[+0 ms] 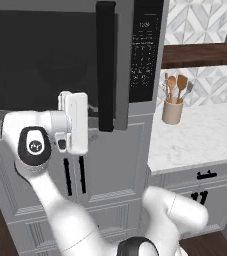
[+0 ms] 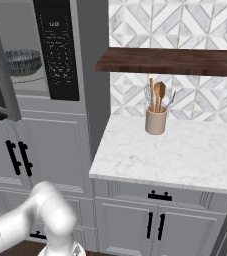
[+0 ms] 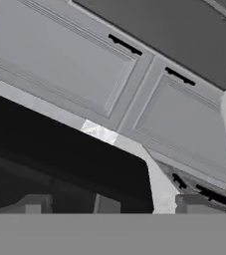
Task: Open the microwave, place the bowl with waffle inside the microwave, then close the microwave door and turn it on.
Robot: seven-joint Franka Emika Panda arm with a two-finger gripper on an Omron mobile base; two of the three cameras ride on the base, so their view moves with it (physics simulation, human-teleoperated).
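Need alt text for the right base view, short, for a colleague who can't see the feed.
The microwave door stands partly open at left, with the bowl on the turntable inside the microwave. To the right, a marble counter holds a beige utensil crock beneath a wooden shelf.

Microwave door point(image 1: 50, 60) cut off by top and left edges in left base view; robot's arm covers its lower part. Bowl point(image 2: 21, 61) inside microwave point(image 2: 60, 50) partly hidden behind door frame in right base view; waffle can't be made out. Keypad print point(image 1: 144, 60) too small to read. Gripper fingertips barely visible in hand view.
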